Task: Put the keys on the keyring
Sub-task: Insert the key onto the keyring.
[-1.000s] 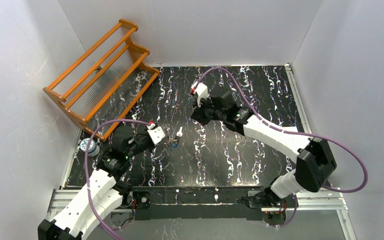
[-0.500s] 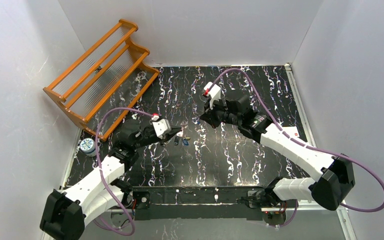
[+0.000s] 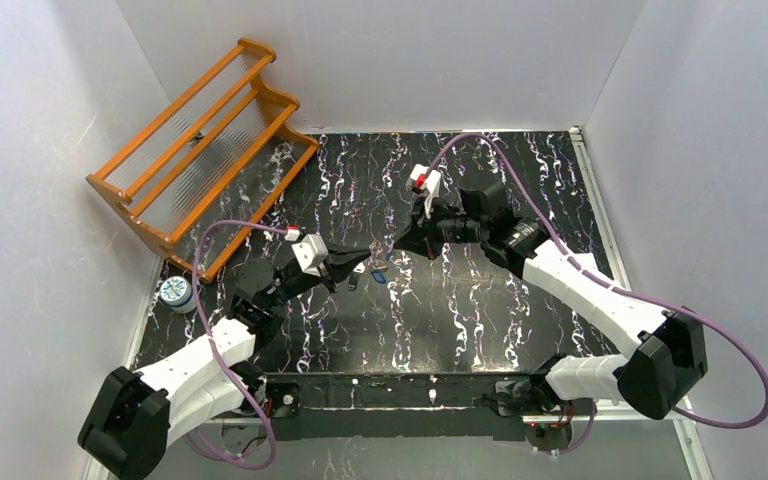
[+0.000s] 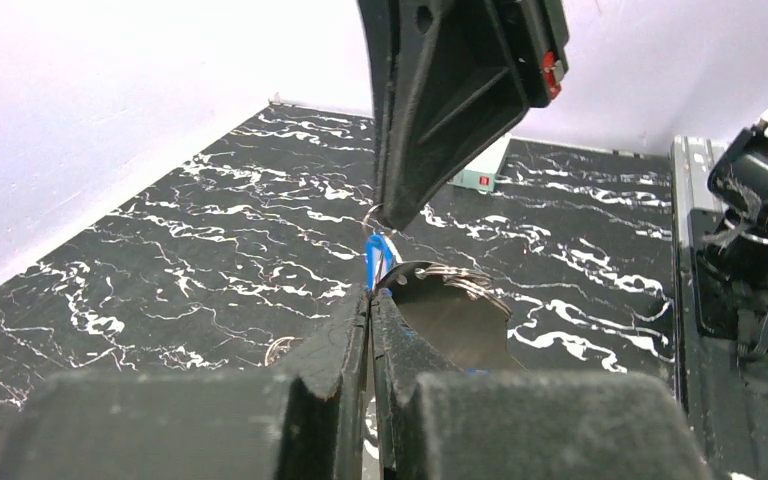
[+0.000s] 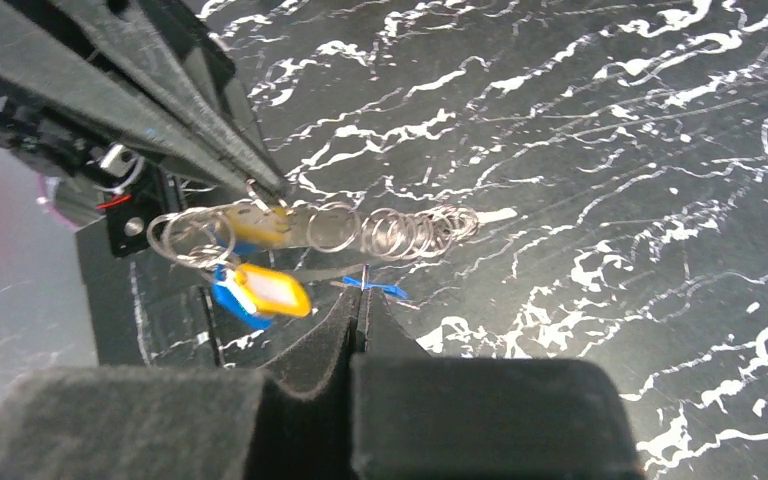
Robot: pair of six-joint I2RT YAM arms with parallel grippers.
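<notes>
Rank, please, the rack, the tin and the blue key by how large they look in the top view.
1. Rack, by far the largest.
2. Tin.
3. Blue key, barely a speck.

Wooden rack [image 3: 200, 140] sits far left against the wall, round tin [image 3: 175, 292] just in front of it at the table's [image 3: 480, 330] left edge. Mid-table, left gripper [image 3: 363, 262] and right gripper [image 3: 397, 245] meet tip to tip, keys [image 3: 377, 276] right between them, card [image 4: 482, 172] lying farther right.
</notes>
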